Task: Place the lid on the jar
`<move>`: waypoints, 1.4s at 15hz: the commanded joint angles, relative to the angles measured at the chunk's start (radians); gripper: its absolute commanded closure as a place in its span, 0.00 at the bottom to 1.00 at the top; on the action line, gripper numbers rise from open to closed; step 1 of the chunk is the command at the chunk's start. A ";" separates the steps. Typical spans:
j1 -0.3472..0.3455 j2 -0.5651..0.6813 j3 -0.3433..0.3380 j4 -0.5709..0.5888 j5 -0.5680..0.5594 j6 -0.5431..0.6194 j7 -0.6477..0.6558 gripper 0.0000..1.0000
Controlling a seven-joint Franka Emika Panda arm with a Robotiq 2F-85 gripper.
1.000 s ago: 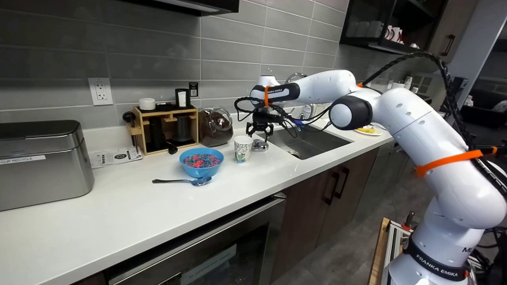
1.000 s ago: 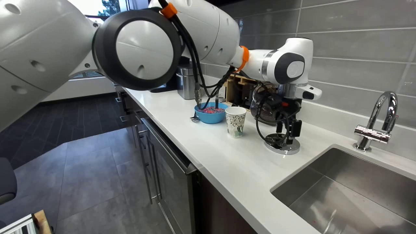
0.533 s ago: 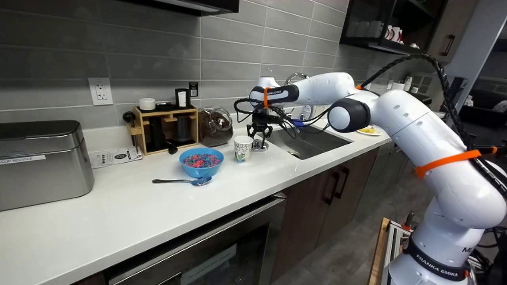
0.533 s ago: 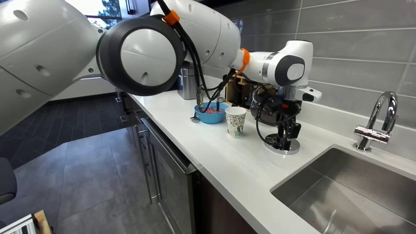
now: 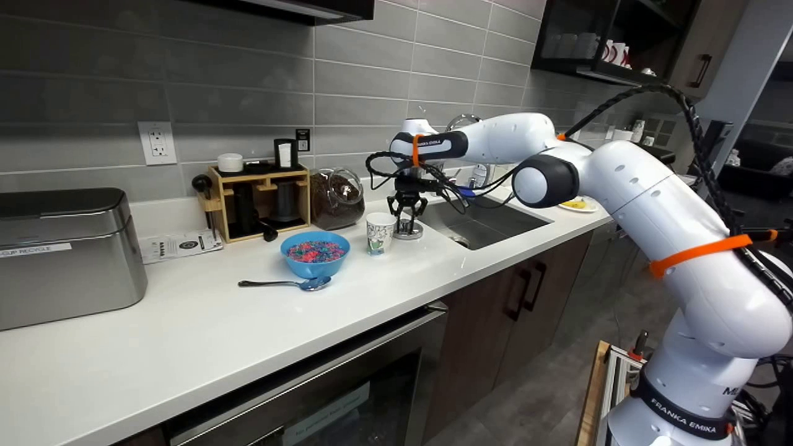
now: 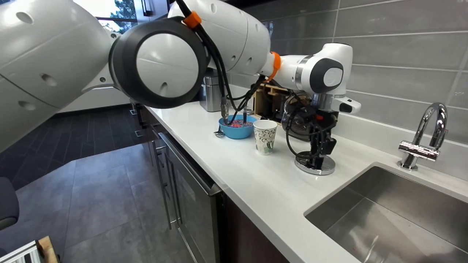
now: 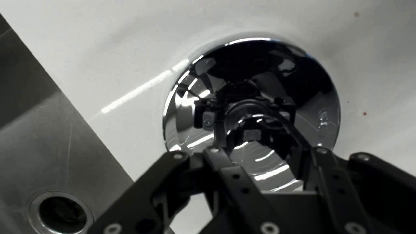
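One lid (image 7: 260, 74) fills the wrist view's middle beneath the partly spread gripper (image 7: 261, 156); whether it's held, we cannot tell. The jar (image 5: 334, 204) stands near centre in an exterior view.

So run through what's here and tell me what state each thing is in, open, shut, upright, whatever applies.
jar: uncovered, dark contents inside
lid: off the jar, down at the counter
gripper: at the lid; whether clamped, can't tell
cup: upright
bowl: upright, holding pink and blue bits
spoon: lying beside the bowl
faucet: no flow visible
recycle bin: top closed
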 commanded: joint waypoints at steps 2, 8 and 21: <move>-0.002 -0.031 0.018 0.001 0.027 -0.006 0.021 0.79; -0.005 -0.208 0.032 -0.151 0.046 0.156 0.044 0.79; 0.034 -0.567 0.097 -0.724 0.259 0.860 -0.041 0.79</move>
